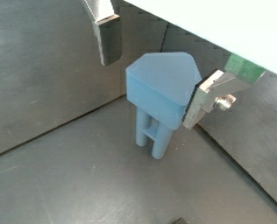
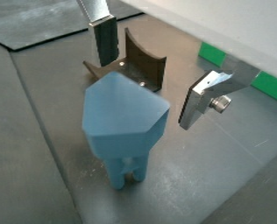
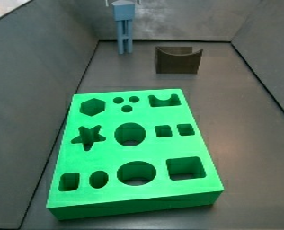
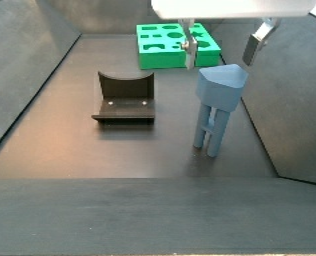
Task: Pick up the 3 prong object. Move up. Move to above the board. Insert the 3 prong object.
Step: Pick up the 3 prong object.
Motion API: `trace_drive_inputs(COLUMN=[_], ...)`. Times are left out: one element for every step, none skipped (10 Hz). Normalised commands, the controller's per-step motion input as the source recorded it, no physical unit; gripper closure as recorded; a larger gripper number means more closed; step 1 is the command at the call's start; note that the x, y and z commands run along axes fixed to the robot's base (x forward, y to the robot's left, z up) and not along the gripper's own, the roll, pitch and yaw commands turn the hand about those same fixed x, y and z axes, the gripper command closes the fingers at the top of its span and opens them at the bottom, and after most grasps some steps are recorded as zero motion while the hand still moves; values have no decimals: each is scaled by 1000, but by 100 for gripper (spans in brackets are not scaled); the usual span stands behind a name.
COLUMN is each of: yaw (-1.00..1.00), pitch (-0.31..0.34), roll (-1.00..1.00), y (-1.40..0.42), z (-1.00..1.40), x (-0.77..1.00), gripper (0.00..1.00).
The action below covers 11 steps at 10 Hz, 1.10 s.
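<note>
At the far end of the bench: the 3 prong object (image 3: 123, 27) stands upright on its prongs, well apart from the board (image 3: 132, 148).
Jaws: the gripper (image 1: 152, 61) sits just above the piece's head; the jaws are spread, both fingers (image 1: 103, 39) clear of the head.
Hidden or cut off: in a side view the gripper (image 3: 124, 5) is cropped by the frame edge and its fingers are too small to read; in a side view (image 4: 225, 45) the arm above is cut off.
Board in other views: only a green sliver (image 1: 246, 68) shows in a wrist view; partly blocked by a finger in a side view (image 4: 172, 42).
Task piece's look: light blue, blocky pointed head, thin parallel prongs, tall and slim (image 2: 124, 122) (image 4: 218, 105).
Neighbour: a dark brown U-shaped block (image 4: 125, 98) lies on the dark bench (image 4: 107, 150) near the piece, apart from it (image 2: 135, 63) (image 3: 176, 58).
</note>
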Motion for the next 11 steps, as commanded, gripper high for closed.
trace_drive_inputs(yaw=[111,126,186,231,177,0,0,0,0,0,0], pitch=[-289,-289,-269,-260,-274,0,0,0,0,0,0], roll=[-334,-311,-247,-206,-164,-6,0,0,0,0,0], y=[160,169,211,263,157,0,0,0,0,0,0], z=[-211,-286,-409,-477,-466,0,0,0,0,0,0], x=[23,31,106,129,23,0,0,0,0,0,0], gripper=[0,0,0,0,0,0,0,100,100,100,100])
